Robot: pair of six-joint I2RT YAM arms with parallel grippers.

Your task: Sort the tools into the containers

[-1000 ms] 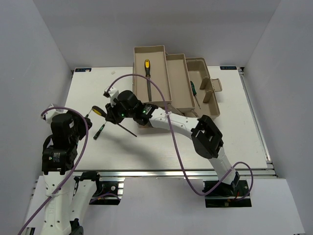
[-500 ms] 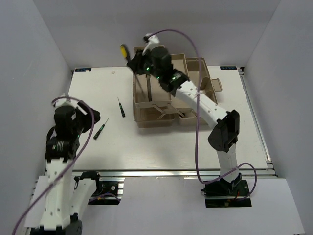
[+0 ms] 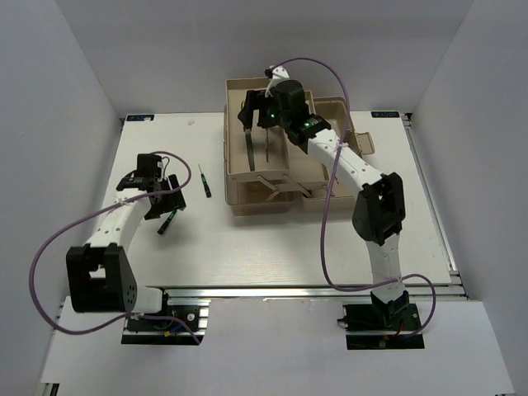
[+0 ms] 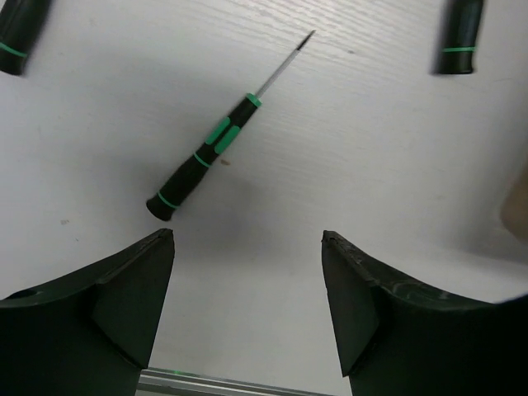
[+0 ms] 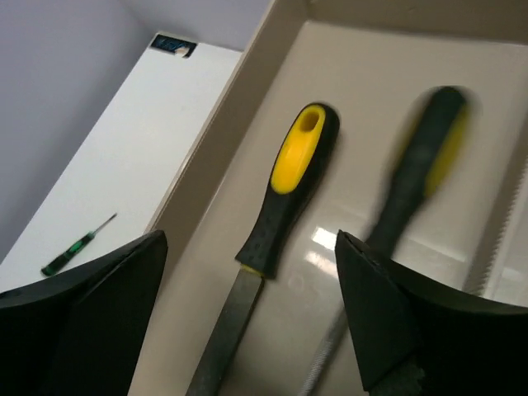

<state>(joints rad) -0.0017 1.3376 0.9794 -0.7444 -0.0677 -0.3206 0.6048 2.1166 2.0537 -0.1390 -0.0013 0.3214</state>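
My right gripper (image 3: 255,115) (image 5: 252,239) hangs open over the far-left beige tray (image 3: 233,124) (image 5: 363,74) of the toolbox. Two tools lie in that tray. One is a file with a yellow-and-black handle (image 5: 289,186) (image 3: 250,150). The other is a second yellow-and-black tool (image 5: 421,177) (image 3: 269,147), blurred, to its right. My left gripper (image 3: 164,200) (image 4: 247,239) is open just above the table with nothing between its fingers. A green-and-black screwdriver (image 4: 206,153) (image 3: 166,223) lies a little beyond them. A slimmer screwdriver (image 3: 204,180) (image 5: 78,245) lies on the table left of the tray.
More beige trays and the toolbox base (image 3: 351,124) stand to the right of the files' tray, with beige linkage arms (image 3: 270,183) at its near side. Two more dark handles with green bands (image 4: 18,37) (image 4: 458,37) show blurred at the left wrist view's upper corners.
My right gripper moved over the tray and opened, letting go of the yellow-handled tool it carried. My left arm reached out over the table to the green-and-black screwdriver.
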